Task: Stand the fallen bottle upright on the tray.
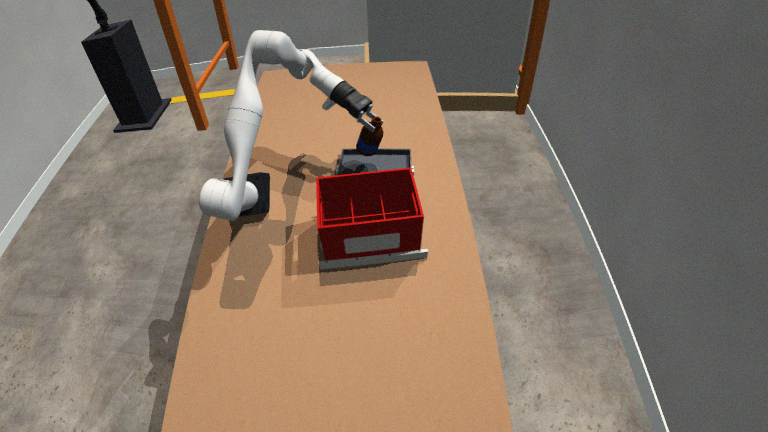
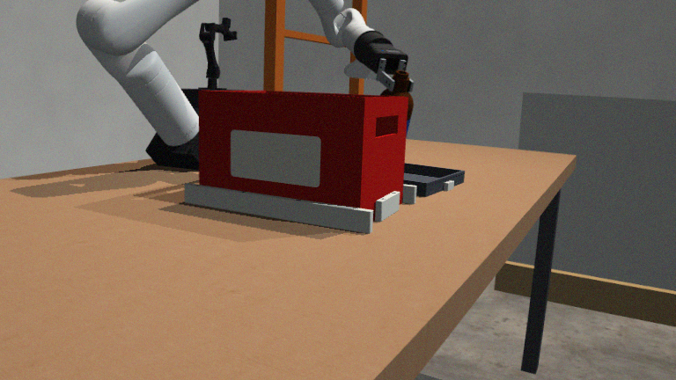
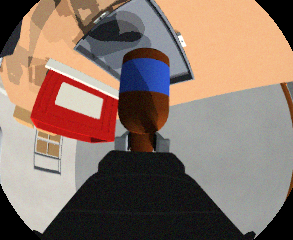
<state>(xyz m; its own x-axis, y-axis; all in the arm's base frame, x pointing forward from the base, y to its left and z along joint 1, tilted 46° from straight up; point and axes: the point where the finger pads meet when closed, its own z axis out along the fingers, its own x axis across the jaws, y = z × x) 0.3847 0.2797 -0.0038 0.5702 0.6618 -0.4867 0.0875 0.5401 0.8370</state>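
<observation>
A brown bottle [image 1: 370, 136] [image 3: 144, 102] with a blue label hangs neck up, close to upright, above the tray. My gripper [image 1: 373, 121] [image 2: 398, 78] [image 3: 141, 138] is shut on its neck, coming in at a slant from above. In the exterior view the crate hides the bottle's lower part. The dark grey tray [image 1: 389, 151] [image 2: 445, 181] [image 3: 187, 78] lies level on the table, with the bottle's shadow on it. The red crate [image 1: 370, 236] [image 2: 384, 157] [image 3: 76, 122] stands level beside the tray, clear of my gripper.
Light grey strips [image 1: 373, 260] [image 2: 279, 208] stand on the table [image 1: 339, 348] [image 2: 249, 295] along the crate's base. A small light block [image 2: 449, 185] [image 3: 181, 40] sits at the tray's outer side. Orange frame posts [image 1: 178, 48] and a large grey box [image 1: 441, 36] stand beyond the table.
</observation>
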